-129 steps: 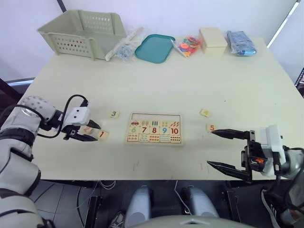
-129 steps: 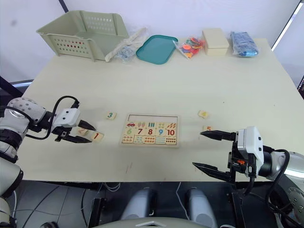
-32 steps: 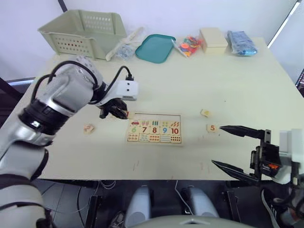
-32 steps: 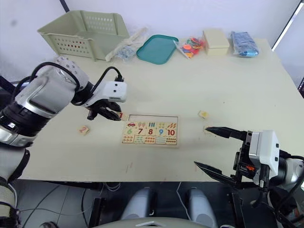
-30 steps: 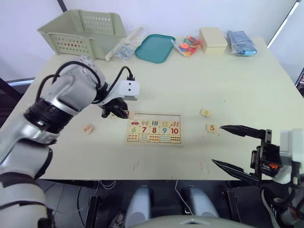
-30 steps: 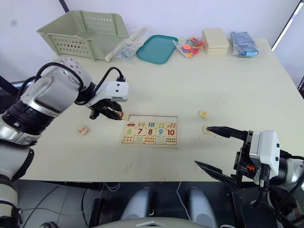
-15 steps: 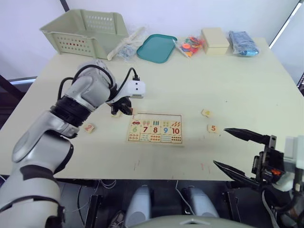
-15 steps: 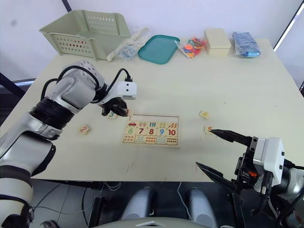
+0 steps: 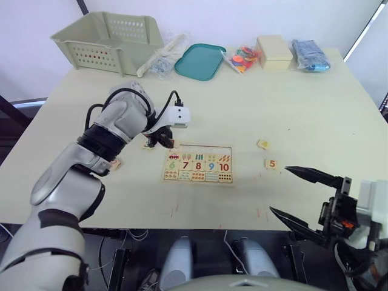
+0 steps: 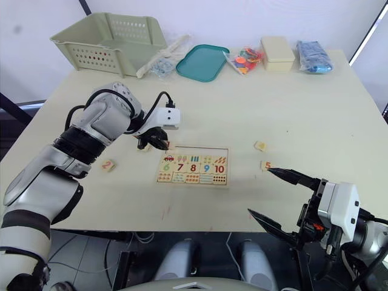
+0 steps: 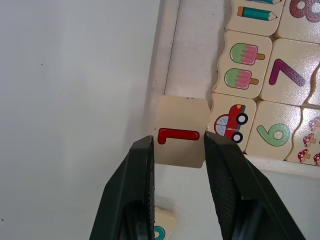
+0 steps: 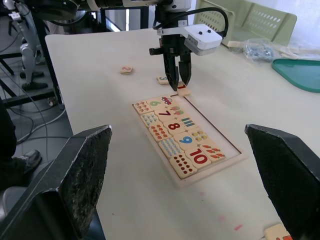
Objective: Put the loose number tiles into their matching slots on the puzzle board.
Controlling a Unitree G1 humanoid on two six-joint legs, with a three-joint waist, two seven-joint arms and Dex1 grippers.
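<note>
- Pale table (image 9: pixel 291 97): left gripper (image 11: pixel 178 145), clamped on tile 1 (image 11: pixel 180 132), has carried it from the near-left to the puzzle board (image 9: pixel 197 164) corner.
- Placement is imminent; right gripper (image 9: pixel 297 194) waits wide open.

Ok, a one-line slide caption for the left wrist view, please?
Left gripper holds the 1 tile at the corner of the puzzle board, beside the car picture, above the empty slots.

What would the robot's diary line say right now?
left gripper: holding tile 1 | over puzzle board corner slot | right gripper: open, idle
</note>
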